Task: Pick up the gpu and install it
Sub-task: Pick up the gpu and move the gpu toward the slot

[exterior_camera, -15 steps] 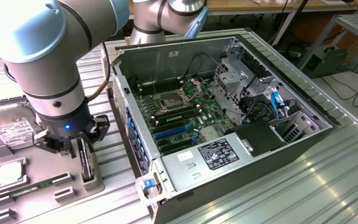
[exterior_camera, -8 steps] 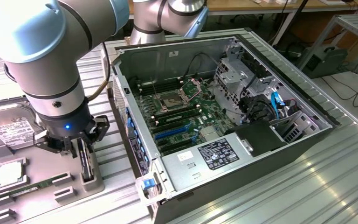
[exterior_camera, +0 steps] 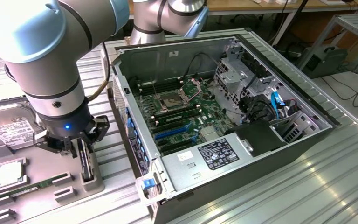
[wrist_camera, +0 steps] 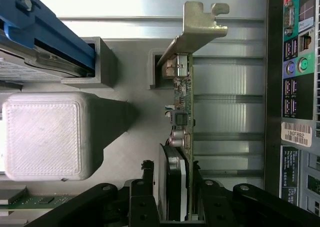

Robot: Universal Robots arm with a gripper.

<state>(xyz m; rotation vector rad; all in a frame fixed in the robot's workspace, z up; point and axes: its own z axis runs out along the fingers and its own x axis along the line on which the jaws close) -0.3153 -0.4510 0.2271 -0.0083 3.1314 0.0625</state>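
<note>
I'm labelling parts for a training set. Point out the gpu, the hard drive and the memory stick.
gpu point(wrist_camera: 182, 104), wrist view, on the board's green edge.
hard drive point(exterior_camera: 12, 131), exterior view, on its white label.
memory stick point(exterior_camera: 33, 188), exterior view, mid-length on its green board.

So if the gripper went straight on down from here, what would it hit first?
The gpu, standing on edge in the gripper's grip; under it, likely the grey holder.
</note>
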